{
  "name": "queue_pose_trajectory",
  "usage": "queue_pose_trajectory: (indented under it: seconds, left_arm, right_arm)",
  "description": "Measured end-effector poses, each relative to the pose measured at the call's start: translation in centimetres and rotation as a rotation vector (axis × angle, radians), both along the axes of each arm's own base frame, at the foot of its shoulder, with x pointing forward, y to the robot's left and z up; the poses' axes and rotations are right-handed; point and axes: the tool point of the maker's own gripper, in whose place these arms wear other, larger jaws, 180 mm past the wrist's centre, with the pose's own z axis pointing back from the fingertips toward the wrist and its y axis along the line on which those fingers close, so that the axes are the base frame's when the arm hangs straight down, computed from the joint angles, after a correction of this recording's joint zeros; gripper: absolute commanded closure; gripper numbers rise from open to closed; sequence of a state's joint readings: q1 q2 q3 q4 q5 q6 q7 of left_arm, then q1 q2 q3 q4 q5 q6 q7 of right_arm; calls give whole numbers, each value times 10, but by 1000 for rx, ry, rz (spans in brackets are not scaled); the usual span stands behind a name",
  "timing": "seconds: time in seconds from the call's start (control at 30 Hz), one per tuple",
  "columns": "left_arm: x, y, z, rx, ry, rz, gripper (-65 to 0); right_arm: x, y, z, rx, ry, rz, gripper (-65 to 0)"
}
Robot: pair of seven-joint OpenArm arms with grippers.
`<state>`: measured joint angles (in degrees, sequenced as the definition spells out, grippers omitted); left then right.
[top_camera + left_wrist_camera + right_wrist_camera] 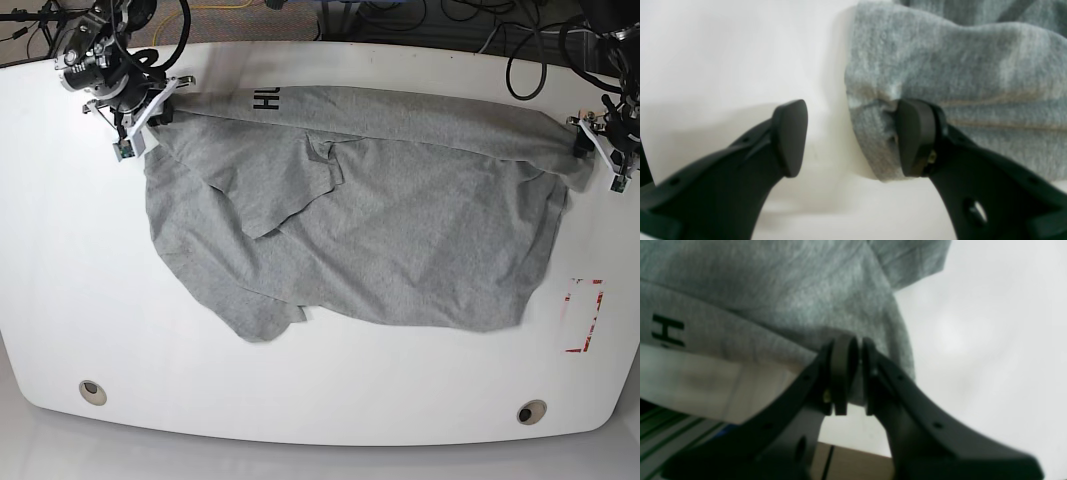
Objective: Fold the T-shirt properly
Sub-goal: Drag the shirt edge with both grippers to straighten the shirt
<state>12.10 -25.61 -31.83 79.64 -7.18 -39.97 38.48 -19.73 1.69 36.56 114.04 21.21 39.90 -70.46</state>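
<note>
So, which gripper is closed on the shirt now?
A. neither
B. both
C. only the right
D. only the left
C: in the right wrist view the right gripper pinches the edge of the shirt between nearly touching pads, while in the left wrist view the left gripper is open, one finger against the cloth.

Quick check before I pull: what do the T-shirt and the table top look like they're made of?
T-shirt: soft knit, probably cotton jersey, matte heather grey; the right wrist view shows flecked yarn and limp draping folds, with black printed lettering.
Table: hard, smooth white board, probably laminate or painted; faint sheen, rounded corners. The core can't be told.
</note>
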Motion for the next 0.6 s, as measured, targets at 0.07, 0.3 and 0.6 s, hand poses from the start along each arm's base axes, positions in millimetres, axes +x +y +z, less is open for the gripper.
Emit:
queue_pose_trajectory:
  seconds: [0.07,0.3,0.6]
  left_arm:
    - [0,0,0,0,0,1,-394]
    - [-3,0,-2,-2,4,-1,-394]
    - [-14,3,-4,-10,23,22,-394]
  right_arm:
    - [-1,-4,-7,-25,18,-2,-95]
    - [3,-22,-24,-79,37,-24,-94]
    - [9,-42,-40,-89,54,-31,-94]
